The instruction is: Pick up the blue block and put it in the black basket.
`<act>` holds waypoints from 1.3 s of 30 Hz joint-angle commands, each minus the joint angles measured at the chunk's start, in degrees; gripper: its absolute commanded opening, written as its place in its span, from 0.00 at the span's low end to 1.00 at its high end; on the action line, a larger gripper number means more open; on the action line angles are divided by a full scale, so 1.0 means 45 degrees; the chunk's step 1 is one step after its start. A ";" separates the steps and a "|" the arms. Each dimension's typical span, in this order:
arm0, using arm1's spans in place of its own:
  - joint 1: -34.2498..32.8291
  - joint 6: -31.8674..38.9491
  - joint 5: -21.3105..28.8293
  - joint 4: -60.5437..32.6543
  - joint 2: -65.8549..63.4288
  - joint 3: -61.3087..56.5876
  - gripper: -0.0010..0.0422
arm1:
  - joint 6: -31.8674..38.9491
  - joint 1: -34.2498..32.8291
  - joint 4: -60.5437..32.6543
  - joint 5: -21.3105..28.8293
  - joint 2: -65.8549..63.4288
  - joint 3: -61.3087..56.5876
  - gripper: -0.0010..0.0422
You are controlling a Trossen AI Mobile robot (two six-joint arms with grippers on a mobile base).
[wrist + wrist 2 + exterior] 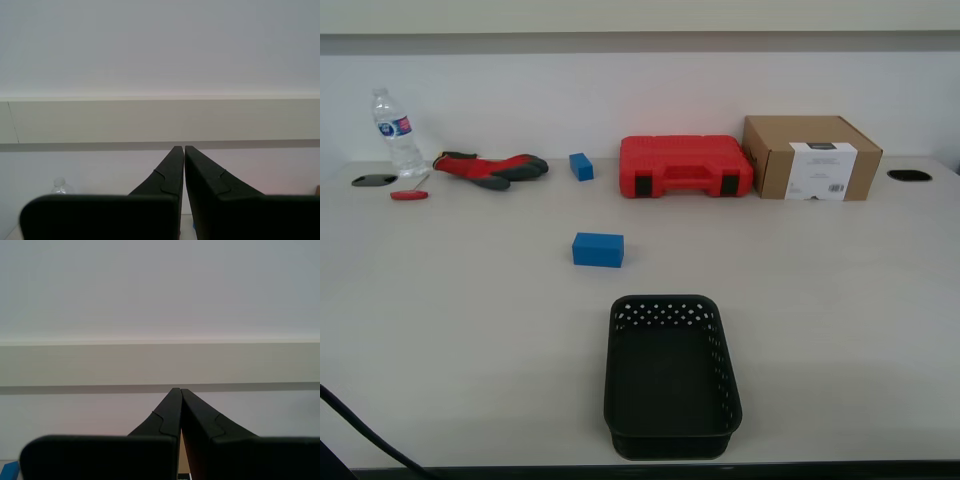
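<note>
The blue block [597, 249] lies on the pale table in the exterior view, a little beyond the black basket [670, 375], which stands empty near the table's front edge. A smaller blue cube [581, 166] sits farther back. My first gripper [184, 148] is shut and empty, raised and facing the wall. My second gripper [179, 389] is also shut and empty, facing the wall. Neither gripper shows in the exterior view.
Along the back of the table stand a water bottle [398, 133], a red and grey glove [490, 168], a small red tool [409, 195], a red case [685, 166] and a cardboard box [810, 157]. A dark cable [360, 430] crosses the exterior view's lower left corner.
</note>
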 commanded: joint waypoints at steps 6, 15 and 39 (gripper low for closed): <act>0.0005 0.0000 -0.0005 0.0029 0.0005 0.0024 0.02 | 0.0024 0.0000 0.0044 0.0000 0.0000 0.0005 0.02; 0.0010 -0.0005 -0.0005 0.0029 0.0005 0.0024 0.02 | 0.0044 0.0000 -0.0024 0.0437 0.0000 0.0005 0.02; 0.0010 -0.0005 -0.0005 0.0029 0.0005 0.0024 0.02 | 1.0282 -0.4051 -0.8393 0.0695 1.0890 0.3789 0.02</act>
